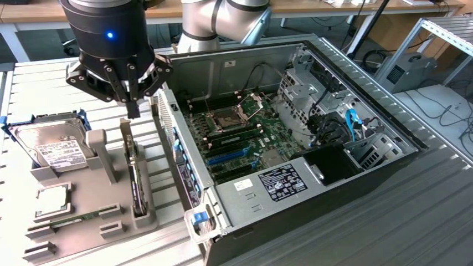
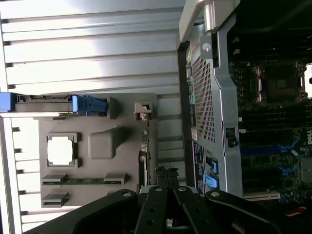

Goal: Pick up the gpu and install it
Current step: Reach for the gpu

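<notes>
The gpu [image 1: 136, 183] stands on its edge in a slot of the grey holder [image 1: 92, 235], left of the open computer case [image 1: 296, 138] in the exterior view. Its silver end bracket points up and its dark cooler side faces the case. My gripper [image 1: 133, 112] hangs straight above the card's upper end, fingers shut together with nothing between them. I cannot tell whether the tips touch the bracket. In the wrist view the gpu [image 2: 143, 163] shows edge-on just beyond my gripper [image 2: 166, 174].
On the holder also sit a silver hard drive [image 1: 52, 147], a square processor [image 1: 52, 200] and a narrow memory stick [image 1: 74, 217]. Inside the case lies the motherboard [image 1: 236, 138] with blue expansion slots [image 1: 225, 158]. The case's perforated rear wall [image 2: 207, 97] stands close beside the card.
</notes>
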Robot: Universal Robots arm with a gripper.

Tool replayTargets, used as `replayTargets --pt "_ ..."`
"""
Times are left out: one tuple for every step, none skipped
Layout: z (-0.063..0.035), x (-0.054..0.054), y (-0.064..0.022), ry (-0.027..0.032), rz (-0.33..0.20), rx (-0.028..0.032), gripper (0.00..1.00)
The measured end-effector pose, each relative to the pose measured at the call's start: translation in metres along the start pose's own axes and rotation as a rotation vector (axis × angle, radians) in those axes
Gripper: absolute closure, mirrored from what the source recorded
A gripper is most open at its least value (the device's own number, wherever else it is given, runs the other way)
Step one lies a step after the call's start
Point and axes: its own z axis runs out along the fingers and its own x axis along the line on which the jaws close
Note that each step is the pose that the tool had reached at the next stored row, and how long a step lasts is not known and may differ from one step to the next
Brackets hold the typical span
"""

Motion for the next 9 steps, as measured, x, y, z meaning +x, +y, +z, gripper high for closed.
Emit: replayTargets --pt "0.0 0.0 -0.0005 0.0 0.0 -0.0001 0.89" --pt "0.0 -0.0001 -0.001 0.0 0.0 -0.0001 0.89" --pt "0.0 -0.0001 -0.0015 0.0 0.0 -0.0001 0.89" --pt "-0.0001 -0.0002 -0.0022 0.0 0.0 -0.0001 0.89" --pt "-0.0001 -0.0002 -0.0031 0.0 0.0 0.0 0.89" --pt "-0.0001 -0.0003 -0.0038 0.0 0.0 0.0 0.89" --pt "-0.0002 -0.0003 -0.0043 0.0 0.0 0.0 0.89" --pt "-0.0002 -0.0004 -0.0052 0.0 0.0 0.0 0.89" --pt "-0.0002 -0.0004 -0.0057 0.0 0.0 0.0 0.89"
